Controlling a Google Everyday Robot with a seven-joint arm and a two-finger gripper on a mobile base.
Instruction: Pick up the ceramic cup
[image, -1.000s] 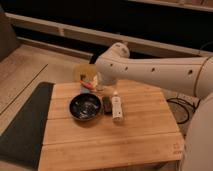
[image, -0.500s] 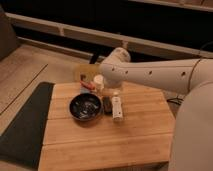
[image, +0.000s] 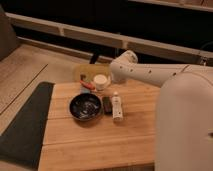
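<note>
Since half a second ago: arm (image: 150, 75) lower and further across, its white bulk now filling the right side of the frame down to the bottom edge; wrist joint shifted slightly right, just above centre. Cup (image: 101, 81), bowl (image: 86, 106) and bottle (image: 117, 107) unmoved.

Gripper (image: 112, 77) at the arm's left end, just right of the cup, upper centre. Open or closed: cannot tell.

Cup upright on the table (image: 95, 145) near its far edge, above the bowl in the frame.

Count: one cup. One dark bowl, centre-left. One white bottle lying right of the bowl. One small black block (image: 107, 105) between bowl and bottle. One yellow item (image: 90, 71) behind the cup, one red item (image: 88, 85) at the cup's left. One dark mat (image: 25, 125) at the left edge.
</note>
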